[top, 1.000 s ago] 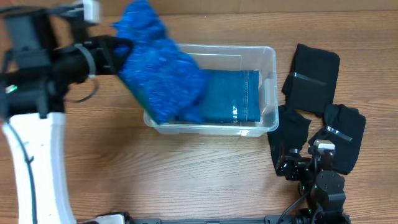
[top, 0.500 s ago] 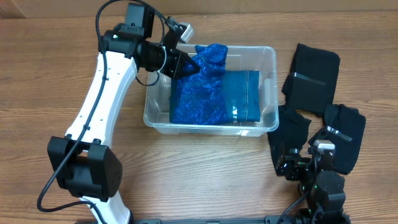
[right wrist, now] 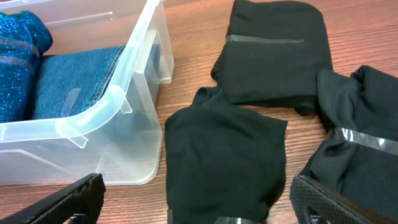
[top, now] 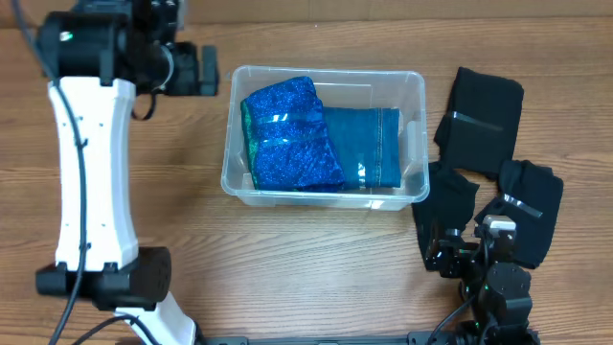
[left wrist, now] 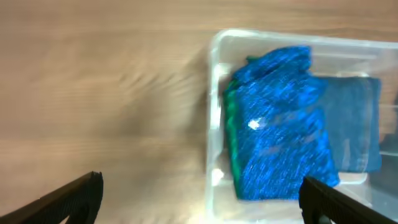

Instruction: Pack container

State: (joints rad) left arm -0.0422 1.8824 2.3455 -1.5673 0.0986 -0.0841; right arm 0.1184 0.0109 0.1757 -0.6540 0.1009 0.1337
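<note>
Broadly, wood-grain table [top: 287,268], possibly laminate, container [top: 326,72] centred

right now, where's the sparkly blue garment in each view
Overhead: the sparkly blue garment fills the left half of the clear container.
Left wrist: right of centre, against the container's wall.
Right wrist: only a part at the upper left edge.
Shared landmark: the folded denim-blue cloth beside it in the container.

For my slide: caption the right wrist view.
Clear plastic rectangular bin holding folded blue fabrics; three folded black cloths beside it.
</note>
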